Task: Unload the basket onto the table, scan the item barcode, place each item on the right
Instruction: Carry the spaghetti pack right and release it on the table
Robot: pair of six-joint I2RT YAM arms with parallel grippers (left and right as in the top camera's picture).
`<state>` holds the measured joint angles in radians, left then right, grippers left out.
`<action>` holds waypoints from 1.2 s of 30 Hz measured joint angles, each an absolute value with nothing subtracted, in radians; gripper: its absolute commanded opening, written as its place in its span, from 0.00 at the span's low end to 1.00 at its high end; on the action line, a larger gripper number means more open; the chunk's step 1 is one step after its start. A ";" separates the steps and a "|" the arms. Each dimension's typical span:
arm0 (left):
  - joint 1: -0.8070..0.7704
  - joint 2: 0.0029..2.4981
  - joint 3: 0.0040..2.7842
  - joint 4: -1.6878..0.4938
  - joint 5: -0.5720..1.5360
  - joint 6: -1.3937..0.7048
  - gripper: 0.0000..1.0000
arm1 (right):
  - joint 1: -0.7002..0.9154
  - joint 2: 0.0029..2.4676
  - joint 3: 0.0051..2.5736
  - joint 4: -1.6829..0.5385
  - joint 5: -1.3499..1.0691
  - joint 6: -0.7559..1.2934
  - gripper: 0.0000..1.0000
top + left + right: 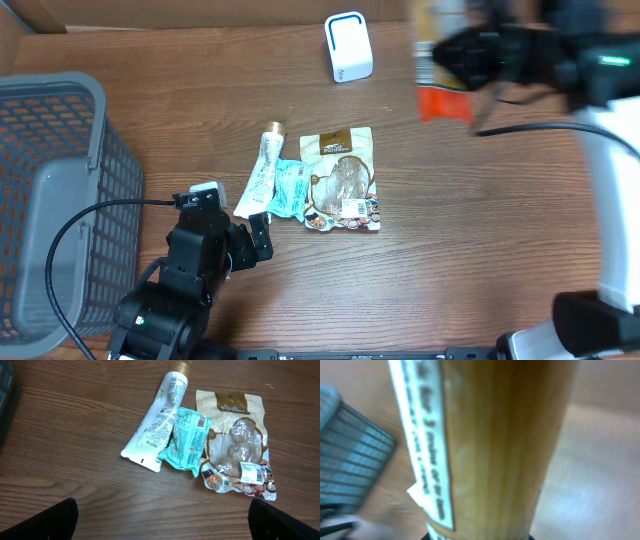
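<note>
Scan stn, mid-job. Far left of the white scanner [348,46] stands the grey basket [110,200]. Between the two, on the arms' side, my L gripper [162,522] hangs with fingers spread wide, holding nothing. Just ahead of it lie a tube [262,168], a teal packet [291,188] and a brown pouch [345,175], bunched together and touching.

Right of the scanner, lifted off the wood, my R gripper [455,55] is closed on a yellow packet [495,450]; the fingers themselves are hidden in its wrist cam, so I judge the grip from overhead. The packet's long axis runs roughly front-to-back beside the scanner, with a white label [420,435] strip along it (too blurred to find a barcode).

R arm is much the nearer. In my view the scan depends on a short leftward carry w/ the label turned to face the scanner.
</note>
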<state>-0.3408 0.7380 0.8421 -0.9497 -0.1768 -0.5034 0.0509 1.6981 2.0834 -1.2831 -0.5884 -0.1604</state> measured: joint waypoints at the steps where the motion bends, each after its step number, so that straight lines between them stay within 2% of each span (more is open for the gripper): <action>1: -0.341 0.738 0.842 -0.950 -0.177 -0.503 1.00 | -0.002 1.695 2.083 -1.330 -0.636 -0.146 0.04; 4: -0.341 0.738 0.842 -0.949 -0.177 -0.503 1.00 | -0.101 1.721 2.039 -1.389 -0.720 -0.119 0.04; 9: -0.341 0.738 0.842 -0.949 -0.177 -0.503 1.00 | -0.208 1.772 1.858 -1.320 -0.765 -0.097 0.04; 16: -0.341 0.738 0.842 -0.949 -0.177 -0.503 0.99 | -0.330 1.782 1.515 -1.052 -0.778 -0.058 0.04; 22: -0.341 0.738 0.842 -0.950 -0.177 -0.503 1.00 | -0.386 1.820 1.241 -0.723 -0.785 0.043 0.04; 26: -0.341 0.738 0.842 -0.949 -0.177 -0.503 1.00 | -0.404 1.845 1.117 -0.563 -0.780 0.096 0.18; 29: -0.341 0.738 0.842 -0.949 -0.177 -0.503 0.99 | -0.413 1.847 1.080 -0.540 -0.783 0.113 0.44; 34: -0.341 0.738 0.842 -0.949 -0.177 -0.503 1.00 | -0.416 1.847 1.081 -0.520 -0.825 0.110 0.65; 36: -0.341 0.738 0.842 -0.949 -0.177 -0.503 1.00 | -0.417 1.847 1.081 -0.524 -0.850 0.110 0.77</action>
